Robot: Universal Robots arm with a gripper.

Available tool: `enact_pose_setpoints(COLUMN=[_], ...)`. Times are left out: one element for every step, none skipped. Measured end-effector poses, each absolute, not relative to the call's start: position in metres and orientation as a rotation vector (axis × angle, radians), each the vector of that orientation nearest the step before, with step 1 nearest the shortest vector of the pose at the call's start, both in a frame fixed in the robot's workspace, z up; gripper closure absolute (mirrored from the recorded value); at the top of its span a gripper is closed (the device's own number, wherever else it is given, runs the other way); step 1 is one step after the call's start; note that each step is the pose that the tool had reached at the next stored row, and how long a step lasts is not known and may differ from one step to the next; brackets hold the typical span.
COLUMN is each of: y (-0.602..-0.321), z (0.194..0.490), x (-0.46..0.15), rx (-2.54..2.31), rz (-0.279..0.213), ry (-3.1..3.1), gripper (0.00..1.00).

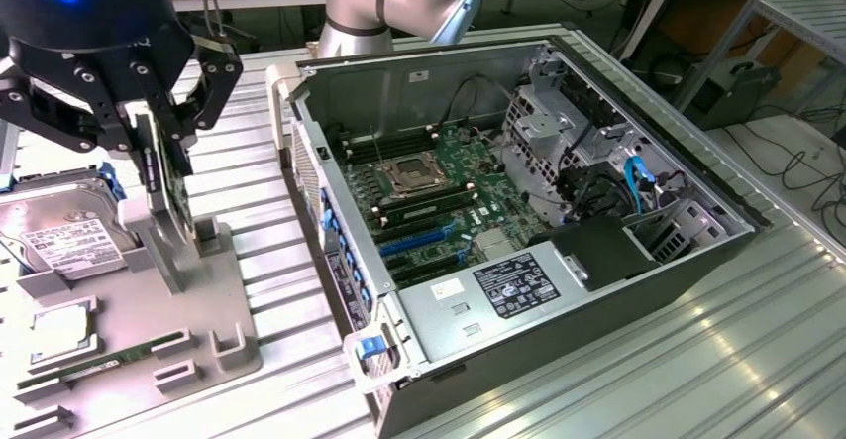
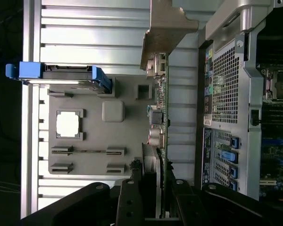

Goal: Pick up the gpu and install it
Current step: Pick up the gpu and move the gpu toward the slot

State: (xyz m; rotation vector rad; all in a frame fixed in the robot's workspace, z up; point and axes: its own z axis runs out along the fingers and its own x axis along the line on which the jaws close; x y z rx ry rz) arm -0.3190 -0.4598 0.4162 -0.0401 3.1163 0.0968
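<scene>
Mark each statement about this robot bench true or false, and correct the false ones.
1. The hand grips the gpu. True.
2. The case is open, showing the motherboard. True.
3. The gpu sits in a motherboard slot. False: it is held on edge over the grey tray, outside the case.
4. The hard drive lies inside the case. False: it rests by the tray, at the exterior view's left.

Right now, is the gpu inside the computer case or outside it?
Outside. The gripper holds the gpu on edge at the grey parts tray, apart from the open computer case.
</scene>
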Motion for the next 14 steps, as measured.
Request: enact_pose_setpoints(y=[-0.460,-0.460,-0.460,-0.460,-0.460,-0.460,-0.460,-0.460,-0.460,-0.460,-0.460,-0.460,-0.460,-0.460], z=[0.418,0.419,0.422,0.424,0.426,0.428,0.430,0.431,0.433,0.434,0.436,0.438,0.440,0.441], x=[-0.319,-0.319,-0.319,-0.319,-0.319,-0.319,-0.319,-0.319,-0.319,-0.319,-0.319,-0.319,-0.319,-0.319], rx=[-0.040,-0.040,-0.040,-0.040,-0.040,-0.040,-0.040,-0.040,-0.040,-0.040,-0.040,-0.040,-0.040,-0.040], rz=[0.098,0.100,0.103,0.104,0.106,0.109,0.111,0.113,0.114,0.116,0.118,0.121,0.124,0.126], ry=[3.116,3.116,3.116,3.116,3.116,3.116,3.116,3.116,3.116,3.116,3.116,3.116,3.116,3.116], gripper=[0.72,0.72,0.72,0.72,0.72,0.72,0.72,0.72,0.72,0.72,0.72,0.72,0.72,0.72])
